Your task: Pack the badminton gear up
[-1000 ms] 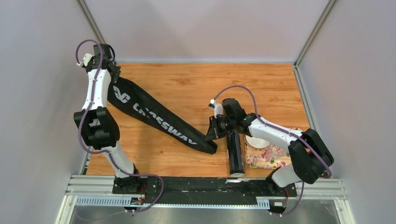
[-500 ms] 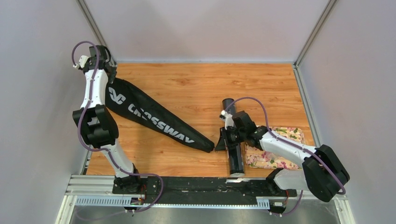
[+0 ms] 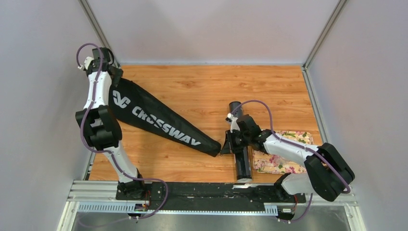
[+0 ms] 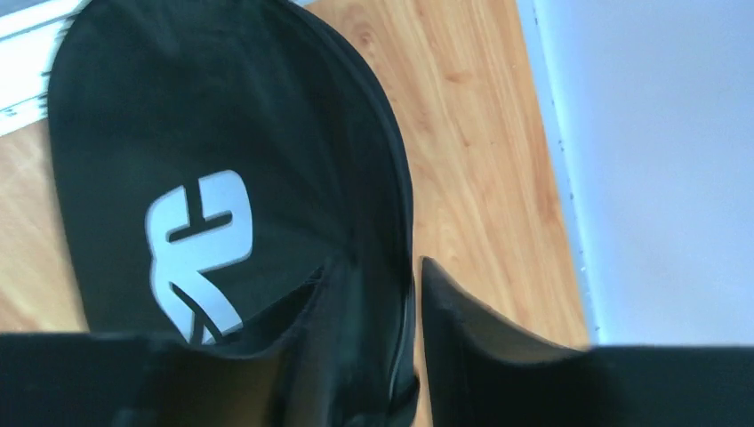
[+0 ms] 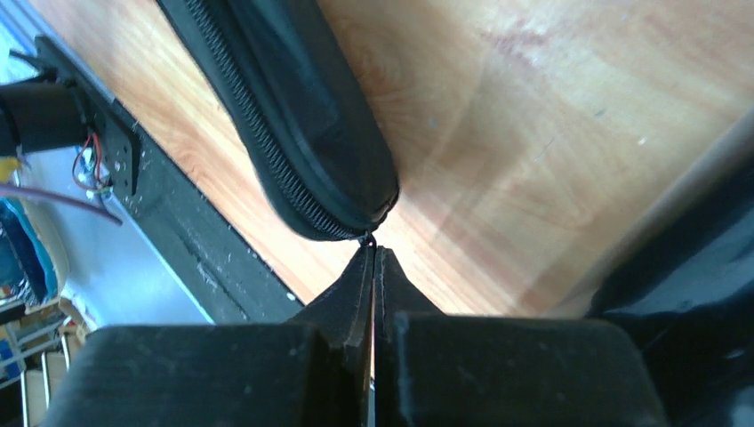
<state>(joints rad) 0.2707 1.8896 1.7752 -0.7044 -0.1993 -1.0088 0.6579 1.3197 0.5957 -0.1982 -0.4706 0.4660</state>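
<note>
One racket bag (image 3: 159, 126) lies on the table (image 3: 192, 91), its long axis diagonal: wide end at the far left corner, narrow end pointing to near centre. The left gripper (image 4: 373, 267) straddles the wide rim; whether it clamps cannot be told. The right gripper (image 5: 373, 249) is pinched tight on the zip pull (image 5: 369, 238) at the narrow tip. One dark tube (image 3: 243, 163) lies near-to-far, just beside one flowered tray (image 3: 281, 166).

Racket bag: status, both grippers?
Left gripper at racket bag wide end, whether clamped cannot be told. Right gripper shut on zipper pull, narrow tip. Dark tube alongside, not blocking.
</note>
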